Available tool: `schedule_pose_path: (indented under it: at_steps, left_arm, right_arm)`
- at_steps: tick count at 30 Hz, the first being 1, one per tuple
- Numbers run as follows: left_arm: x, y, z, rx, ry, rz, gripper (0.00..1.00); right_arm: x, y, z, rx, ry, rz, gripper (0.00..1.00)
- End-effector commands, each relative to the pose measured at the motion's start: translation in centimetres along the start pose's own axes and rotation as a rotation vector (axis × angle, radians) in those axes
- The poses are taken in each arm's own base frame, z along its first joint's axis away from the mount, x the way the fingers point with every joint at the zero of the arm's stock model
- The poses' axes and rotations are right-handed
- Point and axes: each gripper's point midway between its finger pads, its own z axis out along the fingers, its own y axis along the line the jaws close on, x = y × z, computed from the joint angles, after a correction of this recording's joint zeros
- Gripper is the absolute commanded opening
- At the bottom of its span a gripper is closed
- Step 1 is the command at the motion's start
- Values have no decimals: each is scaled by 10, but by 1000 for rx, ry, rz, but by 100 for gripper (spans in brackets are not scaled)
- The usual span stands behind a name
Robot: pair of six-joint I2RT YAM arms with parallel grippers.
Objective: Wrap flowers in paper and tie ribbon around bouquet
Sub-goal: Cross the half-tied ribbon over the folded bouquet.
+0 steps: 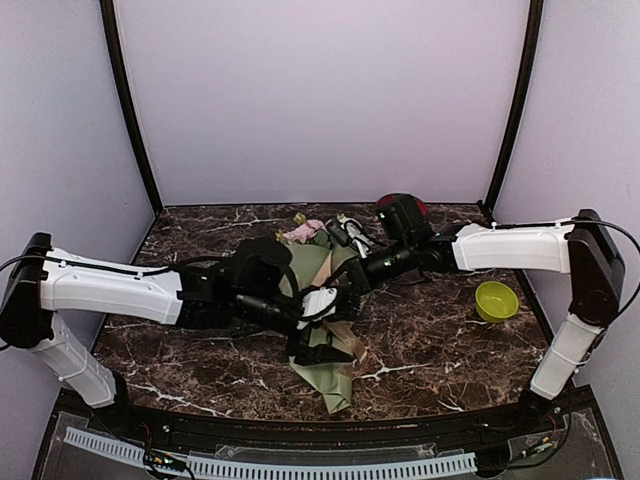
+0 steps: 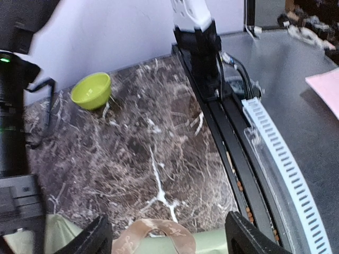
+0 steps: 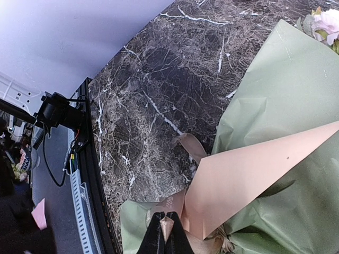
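The bouquet [image 1: 322, 290] lies across the middle of the table, a sage-green paper [image 3: 286, 95] cone with a tan flap [image 3: 249, 174]. The flowers [image 1: 304, 232] show pink and white at its far end, one bloom [image 3: 328, 24] at the top right of the right wrist view. My right gripper [image 3: 165, 228] is shut on an end of the tan ribbon [image 3: 183, 198] at the cone's narrow part. My left gripper [image 2: 167, 225] is open, its fingers [image 2: 98, 235] wide on either side of a ribbon loop [image 2: 153, 232] that lies over the green paper. In the top view both grippers meet over the cone, and the arms hide most of it.
A lime-green bowl [image 1: 496, 300] stands on the right side of the marble table [image 1: 430, 340], also seen as the bowl [image 2: 91, 90]. A red and black object [image 1: 403, 212] sits at the back. The black front rail [image 2: 233, 137] and white slotted strip [image 2: 280, 153] run along the near edge.
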Motion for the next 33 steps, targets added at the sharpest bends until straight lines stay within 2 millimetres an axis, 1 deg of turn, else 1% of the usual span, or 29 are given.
schedule_pose_path:
  at_steps: [1, 2, 3, 4, 5, 7, 9, 11, 17, 20, 23, 26, 28, 30, 31, 33]
  left_arm:
    - [-11, 40, -47, -125, -161, -101, 70]
    - [-3, 55, -55, -183, -163, -141, 62]
    - [5, 69, -62, -258, -162, -171, 53]
    - [15, 82, -68, -322, -153, -199, 46]
    - [23, 89, -71, -363, -146, -215, 42]
    - [34, 97, -75, -418, -150, -233, 41]
    - [43, 103, -74, -458, -148, -248, 48]
    - [52, 109, -71, -489, -131, -280, 50]
    - [64, 110, -54, -450, -104, -307, 49]
    - [73, 113, -47, -456, -78, -317, 45]
    - [74, 113, -38, -419, -70, -321, 42]
    - [69, 111, -34, -385, -88, -323, 41]
    - [61, 105, -33, -346, -128, -313, 35]
    - [54, 97, -32, -297, -159, -292, 23]
    - [53, 94, -32, -283, -162, -287, 19]
    - [58, 92, -29, -269, -141, -298, 12]
  right_arm:
    - [-17, 9, -5, -30, -47, -40, 0]
    - [-17, 9, -5, -31, -48, -39, 0]
    - [-18, 10, -6, -33, -51, -37, 0]
    - [-18, 10, -5, -36, -52, -37, 0]
    - [-18, 11, -6, -39, -55, -34, 0]
    - [-20, 12, -6, -43, -64, -34, 0]
    - [-21, 14, -7, -51, -73, -35, 0]
    - [-22, 16, -7, -59, -77, -37, 0]
    - [-21, 18, -8, -61, -71, -29, 0]
    - [-21, 19, -9, -60, -73, -34, 0]
    - [-22, 21, -9, -66, -74, -39, 0]
    - [-21, 22, -9, -72, -71, -43, 0]
    - [-19, 22, -8, -75, -63, -43, 0]
    - [-17, 20, -7, -72, -56, -40, 0]
    - [-16, 19, -7, -67, -55, -39, 0]
    - [-17, 18, -7, -63, -56, -39, 0]
